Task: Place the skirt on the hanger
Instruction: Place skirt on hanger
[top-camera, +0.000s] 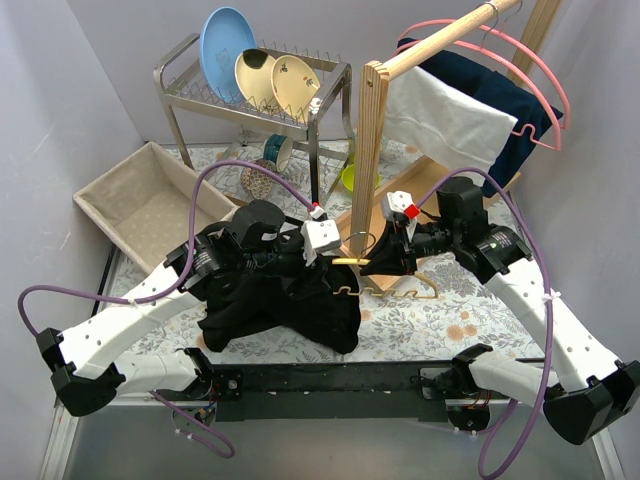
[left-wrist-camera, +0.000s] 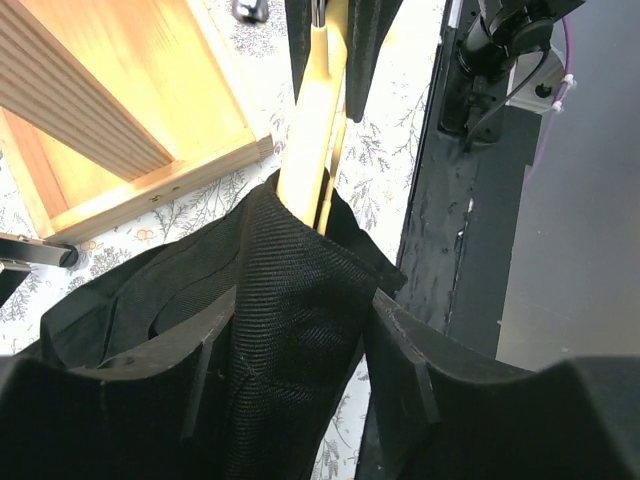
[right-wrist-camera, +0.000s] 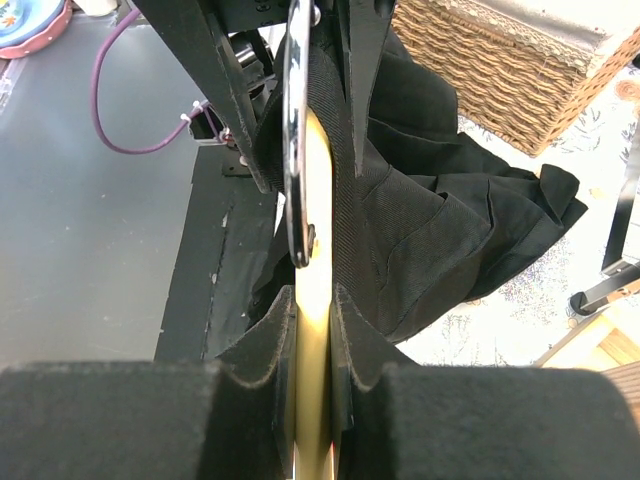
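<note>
The black skirt (top-camera: 280, 300) lies bunched on the floral table in front of the left arm. One fold rises onto the end of the yellow wooden hanger (top-camera: 352, 261). My right gripper (top-camera: 374, 262) is shut on the hanger (right-wrist-camera: 313, 400), which is held level and points left; its metal hook stands up ahead of the fingers. My left gripper (top-camera: 332, 262) is closed on the raised fold of skirt (left-wrist-camera: 290, 300). The hanger (left-wrist-camera: 310, 120) runs into the fold from the right. The skirt (right-wrist-camera: 420, 230) drapes over the hanger's far end.
A wooden clothes rack (top-camera: 372, 130) stands just behind the grippers, carrying a white cloth (top-camera: 445, 120), a navy garment (top-camera: 500, 100) and pink hangers (top-camera: 540, 90). A metal dish rack (top-camera: 250, 95) with plates stands at the back, and a fabric bin (top-camera: 140, 200) at the left.
</note>
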